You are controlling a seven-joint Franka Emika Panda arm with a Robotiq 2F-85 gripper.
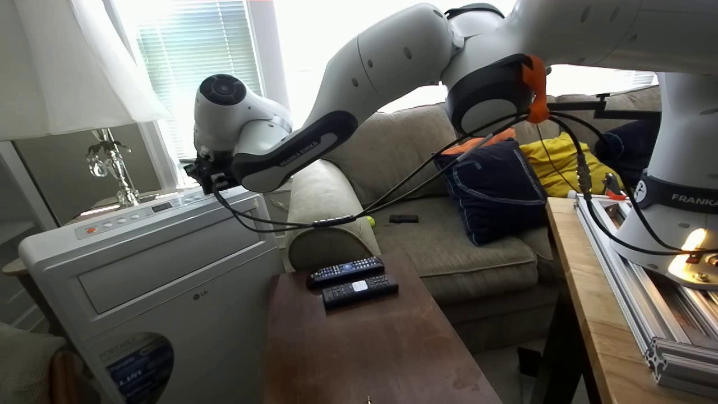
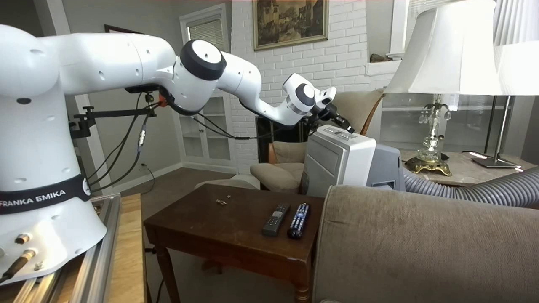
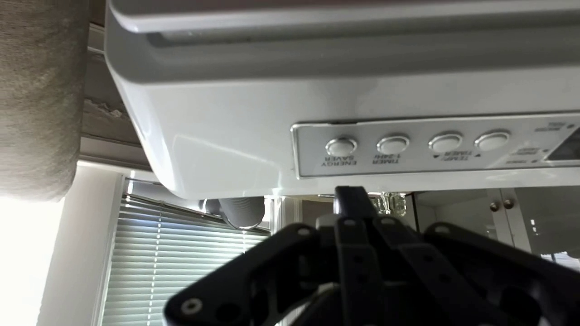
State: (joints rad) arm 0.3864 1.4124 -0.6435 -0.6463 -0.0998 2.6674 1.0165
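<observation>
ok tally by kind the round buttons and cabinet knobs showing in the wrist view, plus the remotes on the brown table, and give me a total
Round buttons: 4
Cabinet knobs: 2
Remotes: 2
Total: 8

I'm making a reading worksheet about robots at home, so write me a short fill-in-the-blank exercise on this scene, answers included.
1. In an exterior view, the white unit bears the two-letter brand name ____.
2. In the wrist view, the leftmost button is labelled, upside down, ____.
3. In both exterior views, the brown table carries exactly ____ remote controls.
4. The tool enters the wrist view from the picture's ____ edge.

Missing words: LG; ENERGY SAVER; two; bottom.
</observation>
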